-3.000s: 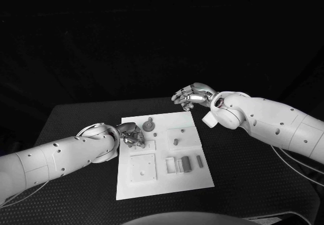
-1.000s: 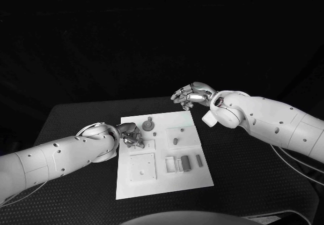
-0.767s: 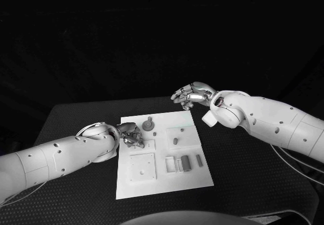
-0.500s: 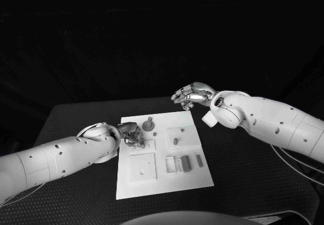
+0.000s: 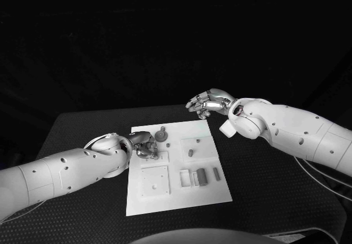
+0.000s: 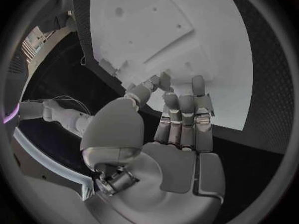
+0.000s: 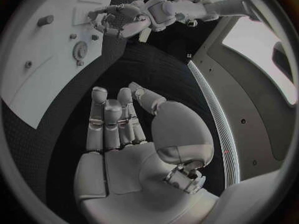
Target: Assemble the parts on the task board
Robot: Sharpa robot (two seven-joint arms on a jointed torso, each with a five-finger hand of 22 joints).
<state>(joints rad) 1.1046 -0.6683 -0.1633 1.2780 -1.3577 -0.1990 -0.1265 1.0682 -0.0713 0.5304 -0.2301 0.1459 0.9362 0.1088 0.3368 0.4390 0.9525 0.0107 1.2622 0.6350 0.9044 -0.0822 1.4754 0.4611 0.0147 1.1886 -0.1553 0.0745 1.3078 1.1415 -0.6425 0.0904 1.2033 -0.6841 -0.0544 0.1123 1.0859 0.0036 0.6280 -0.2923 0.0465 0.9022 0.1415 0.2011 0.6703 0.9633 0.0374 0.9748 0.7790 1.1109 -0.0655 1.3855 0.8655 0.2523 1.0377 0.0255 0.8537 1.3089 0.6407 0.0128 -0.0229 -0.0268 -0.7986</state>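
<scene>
**Left hand low at board's left edge, right hand raised beyond it**

While the black tabletop [image 5: 88,127] carried everything, the white task board [image 5: 179,195] lay at its middle, long side running away from the robot. Both white arms reached inward from opposite sides. Left hand [image 5: 143,146] sat low over the board's left edge, near the far end, fingers [image 6: 181,112] bent down toward the white surface; whether they pinched a part could not be told from either view. Right hand [image 5: 210,103] hung above the tabletop just past the board's far right corner, fingers [image 7: 109,117] curled loosely together, nothing in them. Grey parts stayed on the board: a round disc with a short stem [image 5: 161,135] near the far edge beside the left hand, a small oval piece [image 5: 191,151] toward the middle, and two cylinders lying side by side on the right half. A square raised plate [image 5: 155,181] lay left of those cylinders.
</scene>
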